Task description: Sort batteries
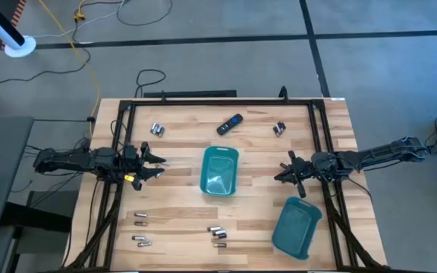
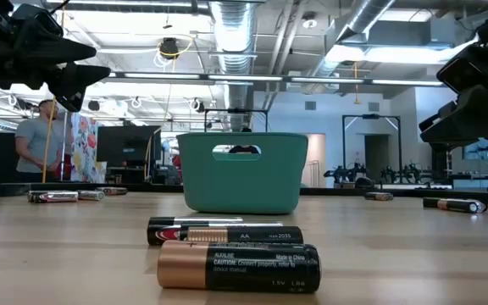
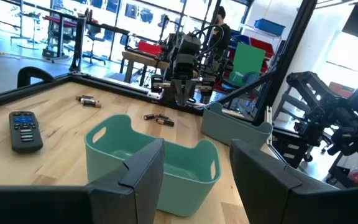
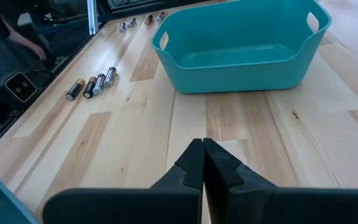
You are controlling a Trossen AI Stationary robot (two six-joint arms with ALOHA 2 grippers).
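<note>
Batteries lie flat on the wooden table in small groups: far left (image 1: pixel 157 130), far right (image 1: pixel 279 129), near left (image 1: pixel 140 218) and near the middle (image 1: pixel 218 231); two of them fill the front of the low view (image 2: pixel 240 264). My left gripper (image 1: pixel 156 163) hovers open left of the centre teal tray (image 1: pixel 220 171), its fingers framing that tray (image 3: pixel 151 155) in the left wrist view. My right gripper (image 1: pixel 282 174) is shut, right of the same tray (image 4: pixel 241 50), its tips (image 4: pixel 202 148) above bare wood. Neither holds anything.
A second teal tray (image 1: pixel 297 226) sits tilted at the near right. A black remote (image 1: pixel 230 124) lies at the far middle, also visible in the left wrist view (image 3: pixel 25 130). A black frame (image 1: pixel 203 102) borders the table. Bare wood lies between the trays and the battery groups.
</note>
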